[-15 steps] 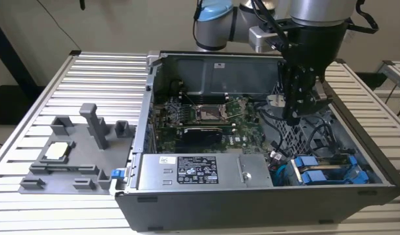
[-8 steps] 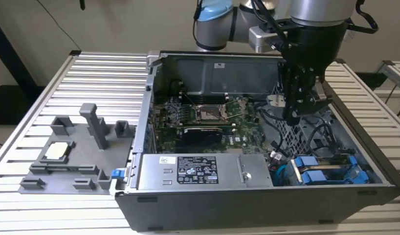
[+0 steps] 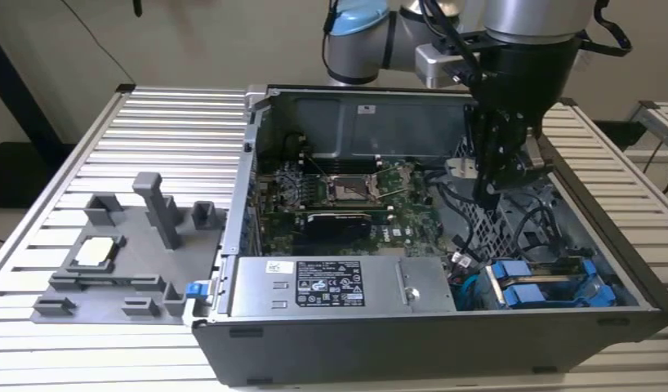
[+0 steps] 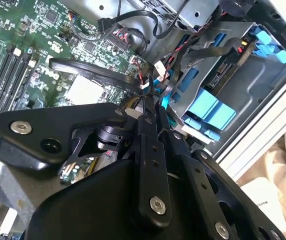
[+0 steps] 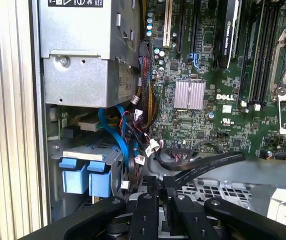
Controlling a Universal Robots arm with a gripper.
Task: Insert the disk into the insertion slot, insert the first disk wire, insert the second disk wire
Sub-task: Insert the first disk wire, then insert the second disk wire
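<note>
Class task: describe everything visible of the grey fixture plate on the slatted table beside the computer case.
The grey matte plastic-looking fixture plate lies flat on the ribbed metal table, at the exterior view's left of the open computer case. From it rise upright blocks and one tall post. A pale square part sits in one holder.

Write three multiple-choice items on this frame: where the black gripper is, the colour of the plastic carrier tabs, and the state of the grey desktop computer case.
1. In the exterior view, the black gripper is:
A) inside the grey desktop computer case, toward the exterior view's right
B) outside it
C) resting on a closed lid

2. The plastic carrier tabs in the grey sheet-metal drive cage are:
A) red
B) blue
C) yellow

3. The case is:
A) closed
B) open, with the green motherboard exposed
C) open, without a board

Answers:
1 A: it hangs within the case walls.
2 B: both tabs show bright blue.
3 B: no panel covers the board.
</note>
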